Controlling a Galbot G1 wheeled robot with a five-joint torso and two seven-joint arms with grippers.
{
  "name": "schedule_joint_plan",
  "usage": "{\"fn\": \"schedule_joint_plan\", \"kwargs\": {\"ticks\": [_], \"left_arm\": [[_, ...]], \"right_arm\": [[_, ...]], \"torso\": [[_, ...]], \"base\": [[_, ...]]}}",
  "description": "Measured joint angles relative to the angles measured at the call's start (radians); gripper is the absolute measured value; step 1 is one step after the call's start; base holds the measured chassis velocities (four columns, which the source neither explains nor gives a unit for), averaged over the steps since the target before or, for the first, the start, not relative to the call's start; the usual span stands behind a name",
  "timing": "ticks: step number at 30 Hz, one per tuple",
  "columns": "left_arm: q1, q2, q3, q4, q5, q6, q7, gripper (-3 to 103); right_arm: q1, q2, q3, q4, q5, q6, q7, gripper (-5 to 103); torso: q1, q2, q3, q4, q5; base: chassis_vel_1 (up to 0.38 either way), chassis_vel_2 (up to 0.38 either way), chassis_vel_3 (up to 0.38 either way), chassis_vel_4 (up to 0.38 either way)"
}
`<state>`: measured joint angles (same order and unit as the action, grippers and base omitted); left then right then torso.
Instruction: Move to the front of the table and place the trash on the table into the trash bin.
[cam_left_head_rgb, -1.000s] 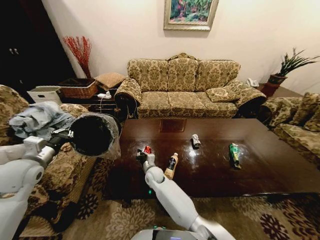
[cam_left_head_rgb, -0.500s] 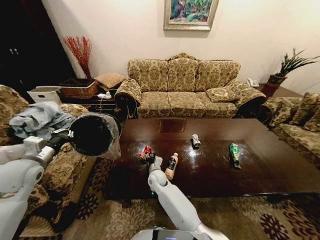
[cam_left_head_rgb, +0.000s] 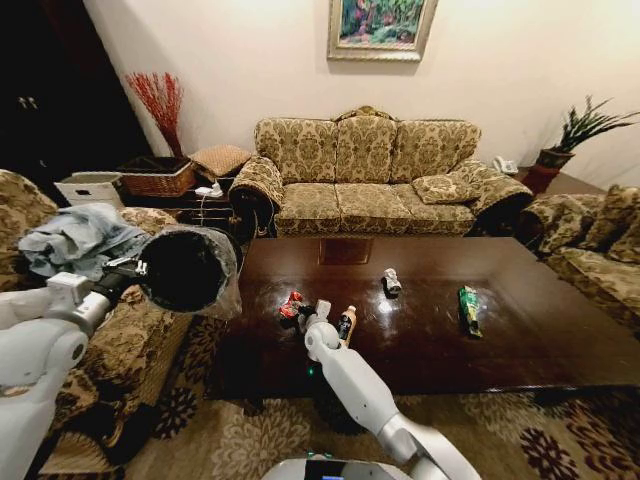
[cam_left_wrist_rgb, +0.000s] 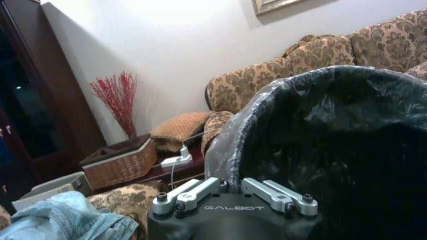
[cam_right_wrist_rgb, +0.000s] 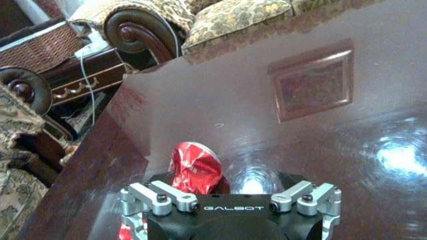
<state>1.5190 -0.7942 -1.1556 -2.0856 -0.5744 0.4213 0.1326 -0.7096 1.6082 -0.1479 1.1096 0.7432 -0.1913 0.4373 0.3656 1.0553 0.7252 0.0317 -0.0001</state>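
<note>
Four trash items: a crumpled red can (cam_left_head_rgb: 292, 303) lying on its side, a tan bottle (cam_left_head_rgb: 346, 324) with dark label lying down, a silvery can (cam_left_head_rgb: 391, 281) farther back, a green packet (cam_left_head_rgb: 468, 307) lying flat to the right; all on the desk (cam_left_head_rgb: 500, 345).
Red can, close up: dented, its silver rim showing, lying just past the right claw's body in the right wrist view (cam_right_wrist_rgb: 196, 167).
Right claw (cam_left_head_rgb: 318, 312): low over the desk between red can and bottle; fingers spread, pinching nothing.
Left claw (cam_left_wrist_rgb: 233, 196): pressed onto the bin's rim, holding the bin (cam_left_head_rgb: 190, 266) up off the desk's left end, mouth tipped toward the desk; black, with a clear liner.
Change: a second ago the red can lay partly hidden by the right claw; now the claw has moved right, toward the bottle.
Around: sofa (cam_left_head_rgb: 370, 175) behind the desk, wicker basket (cam_left_head_rgb: 157, 177) far left, potted plant (cam_left_head_rgb: 570, 140) far right.
Obstruction: bottle lies right beside the right claw.
</note>
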Motion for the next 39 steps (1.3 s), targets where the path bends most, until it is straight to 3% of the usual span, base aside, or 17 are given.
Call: {"fn": "schedule_joint_plan", "kwargs": {"ticks": [15, 16, 22, 35, 39], "left_arm": [[0.000, 0.000, 0.000, 0.000, 0.000, 0.000, 0.000, 0], [0.000, 0.000, 0.000, 0.000, 0.000, 0.000, 0.000, 0], [0.000, 0.000, 0.000, 0.000, 0.000, 0.000, 0.000, 0], [0.000, 0.000, 0.000, 0.000, 0.000, 0.000, 0.000, 0], [0.000, 0.000, 0.000, 0.000, 0.000, 0.000, 0.000, 0]], "right_arm": [[0.058, 0.000, -0.051, -0.083, -0.033, 0.003, -0.032, 101], [0.067, 0.000, -0.052, -0.095, -0.033, 0.001, -0.046, 94], [0.083, 0.000, -0.065, -0.116, -0.033, -0.008, -0.072, 83], [0.086, 0.000, -0.088, -0.127, -0.059, -0.007, -0.117, 44], [0.084, 0.000, -0.086, -0.128, -0.064, -0.005, -0.117, 39]], "torso": [[0.000, 0.000, 0.000, 0.0000, 0.0000], [0.000, 0.000, 0.000, 0.0000, 0.0000], [0.000, 0.000, 0.000, 0.0000, 0.0000], [0.000, 0.000, 0.000, 0.0001, 0.0001], [0.000, 0.000, 0.000, 0.0000, 0.0001]], "base": [[0.000, 0.000, 0.000, 0.000], [0.000, 0.000, 0.000, 0.000], [0.000, 0.000, 0.000, 0.000], [0.000, 0.000, 0.000, 0.000], [0.000, 0.000, 0.000, 0.000]]}}
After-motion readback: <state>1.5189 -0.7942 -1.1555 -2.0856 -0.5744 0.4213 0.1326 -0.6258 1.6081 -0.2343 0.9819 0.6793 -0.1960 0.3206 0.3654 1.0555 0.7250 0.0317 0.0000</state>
